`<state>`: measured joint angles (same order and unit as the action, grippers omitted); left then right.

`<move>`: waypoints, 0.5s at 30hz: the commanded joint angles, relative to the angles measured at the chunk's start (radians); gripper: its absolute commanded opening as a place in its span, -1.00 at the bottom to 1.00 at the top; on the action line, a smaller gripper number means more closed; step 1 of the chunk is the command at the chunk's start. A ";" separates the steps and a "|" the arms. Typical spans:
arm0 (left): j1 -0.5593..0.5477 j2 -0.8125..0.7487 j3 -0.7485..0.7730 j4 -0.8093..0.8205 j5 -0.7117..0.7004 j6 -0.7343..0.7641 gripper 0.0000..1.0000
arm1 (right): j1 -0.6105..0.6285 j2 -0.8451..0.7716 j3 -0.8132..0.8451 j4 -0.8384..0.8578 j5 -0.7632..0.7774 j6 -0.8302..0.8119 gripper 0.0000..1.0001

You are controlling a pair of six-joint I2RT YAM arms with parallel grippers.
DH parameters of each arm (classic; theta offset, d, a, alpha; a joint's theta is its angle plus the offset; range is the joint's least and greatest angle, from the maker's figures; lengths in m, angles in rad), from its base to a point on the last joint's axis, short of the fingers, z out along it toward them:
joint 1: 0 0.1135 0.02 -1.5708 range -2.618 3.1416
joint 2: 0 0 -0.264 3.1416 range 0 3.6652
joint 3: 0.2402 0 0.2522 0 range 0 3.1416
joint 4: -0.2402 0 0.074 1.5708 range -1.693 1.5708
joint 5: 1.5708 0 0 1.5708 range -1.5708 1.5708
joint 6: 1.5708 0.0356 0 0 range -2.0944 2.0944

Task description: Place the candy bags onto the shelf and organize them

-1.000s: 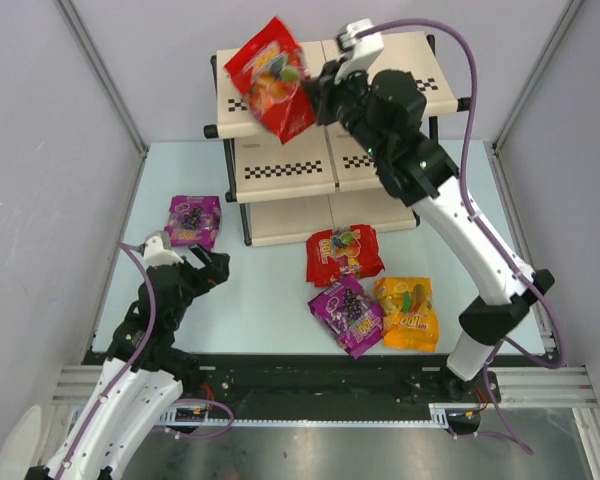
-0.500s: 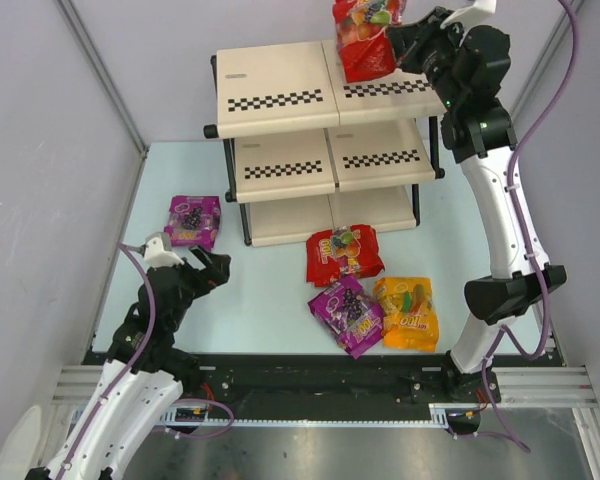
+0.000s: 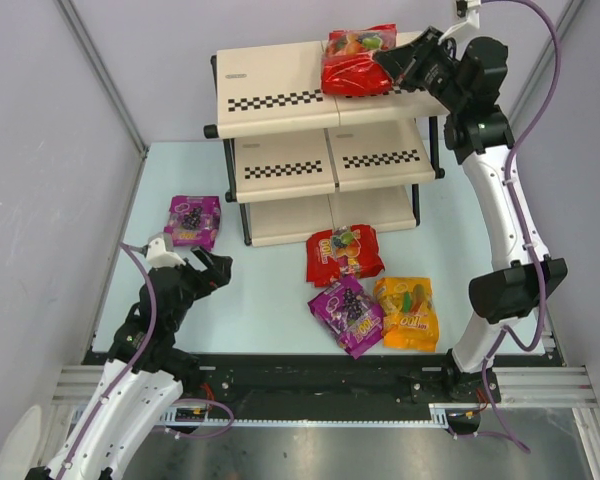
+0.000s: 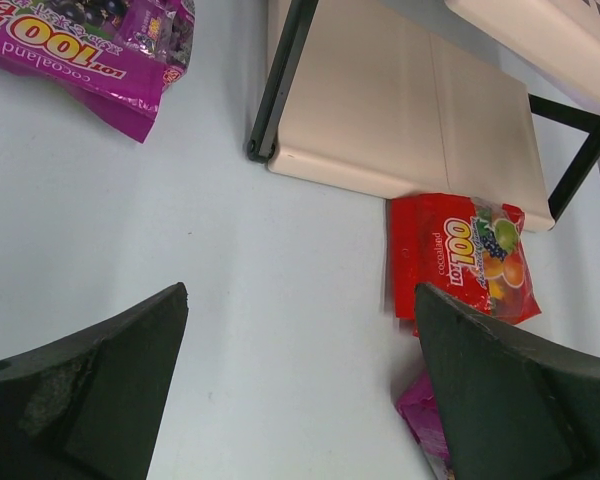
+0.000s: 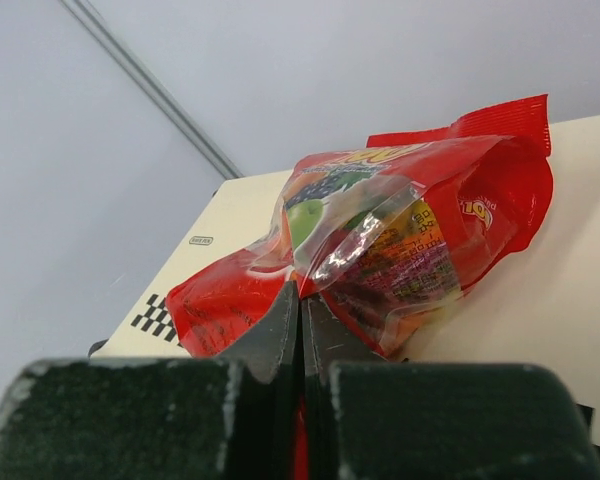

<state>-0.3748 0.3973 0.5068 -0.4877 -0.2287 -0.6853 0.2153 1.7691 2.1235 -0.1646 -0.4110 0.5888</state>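
My right gripper (image 3: pixel 388 62) is shut on a red candy bag (image 3: pixel 355 62) and holds it on the top tier of the shelf (image 3: pixel 275 85). In the right wrist view the bag (image 5: pixel 380 250) rests on the cream panel (image 5: pixel 540 290), pinched at its edge between my fingertips (image 5: pixel 302 310). A second red bag (image 3: pixel 343 254), a purple bag (image 3: pixel 346 313) and an orange-yellow bag (image 3: pixel 405 312) lie on the table in front of the shelf. Another purple bag (image 3: pixel 192 220) lies to the shelf's left. My left gripper (image 3: pixel 210 268) is open and empty above the table.
Grey walls enclose the table on the left, the right and behind. The shelf's bottom panel (image 4: pixel 400 110) and black leg (image 4: pixel 280 80) show in the left wrist view, with the red bag (image 4: pixel 460 255) and a purple bag (image 4: pixel 90 45) on the table.
My right gripper has carried the red bag from the shelf's top left to its top right and lowered it flat onto the top tier. The left arm has not moved.
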 commanded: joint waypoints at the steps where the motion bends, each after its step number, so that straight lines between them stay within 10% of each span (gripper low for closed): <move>1: -0.001 -0.002 0.001 0.017 0.023 -0.019 0.99 | -0.059 -0.079 -0.013 0.129 -0.077 0.058 -1.00; 3: -0.003 0.000 -0.002 0.020 0.026 -0.020 1.00 | -0.083 -0.076 -0.017 0.129 -0.104 0.081 -0.97; 8: -0.001 0.023 -0.010 0.049 0.064 -0.013 0.99 | -0.152 -0.059 -0.014 0.108 -0.153 0.094 0.16; 15: -0.077 0.061 -0.043 0.193 0.095 0.032 0.99 | -0.166 -0.334 -0.241 0.122 0.090 -0.033 0.85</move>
<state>-0.3897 0.4465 0.4973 -0.4168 -0.1478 -0.6743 0.0391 1.6817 1.9915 -0.1051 -0.4816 0.6346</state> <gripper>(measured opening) 0.996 0.881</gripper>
